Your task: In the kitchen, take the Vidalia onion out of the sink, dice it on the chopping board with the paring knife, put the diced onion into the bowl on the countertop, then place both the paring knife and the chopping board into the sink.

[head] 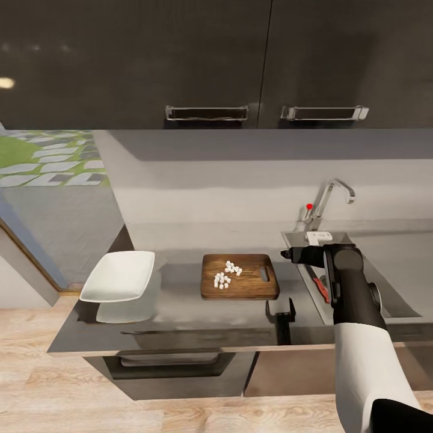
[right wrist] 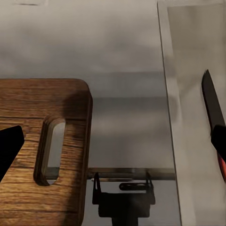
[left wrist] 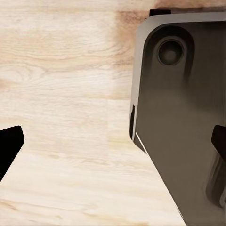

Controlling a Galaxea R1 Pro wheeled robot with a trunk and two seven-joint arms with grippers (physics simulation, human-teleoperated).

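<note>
The brown chopping board [head: 239,278] lies mid-countertop [head: 180,313] with the diced onion [head: 225,275] in a small white heap on it. The whole Vidalia onion is out of view. To the left stands the white bowl [head: 119,275], with nothing showing inside. The red-handled paring knife [head: 322,288] lies in the sink [head: 397,300], near its left wall. My right gripper [head: 290,256] hangs open over the strip between the board [right wrist: 42,141] and the sink [right wrist: 193,141], holding nothing; the knife [right wrist: 213,106] is beside one finger. My left gripper [left wrist: 113,141] is open above the floor.
A chrome tap [head: 329,198] with a red knob rises behind the sink. Glossy black upper cabinets [head: 204,60] hang above. A black forked shape [head: 281,313] sits at the counter's front edge between board and sink. The left wrist view shows pale wood floor [left wrist: 61,94] and a dark grey base [left wrist: 183,117].
</note>
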